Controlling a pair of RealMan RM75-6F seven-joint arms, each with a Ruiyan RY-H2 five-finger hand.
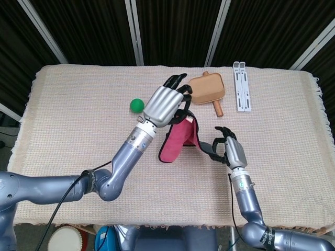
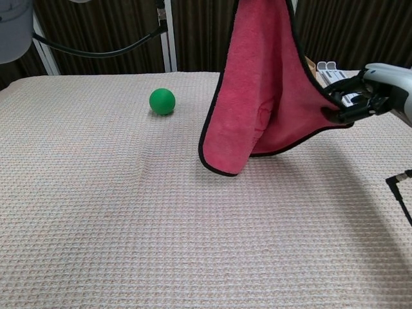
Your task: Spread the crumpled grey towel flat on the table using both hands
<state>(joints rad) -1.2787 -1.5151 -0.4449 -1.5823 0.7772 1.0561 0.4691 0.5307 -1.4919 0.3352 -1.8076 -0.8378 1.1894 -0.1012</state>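
Observation:
The towel is pink on the side I see, with a dark grey back and black edging. It hangs in the air above the table's middle. My left hand grips its upper edge from above; the chest view cuts that hand off at the top. My right hand pinches a side corner of the towel and holds it out to the right, so the cloth stretches between both hands. In the chest view the towel sags in a loose fold, its lowest edge just above the tablecloth, with my right hand at the far right.
A green ball lies left of the towel, also seen in the chest view. A wooden paddle-shaped box and a white two-rail bracket lie at the back right. A beige woven cloth covers the table.

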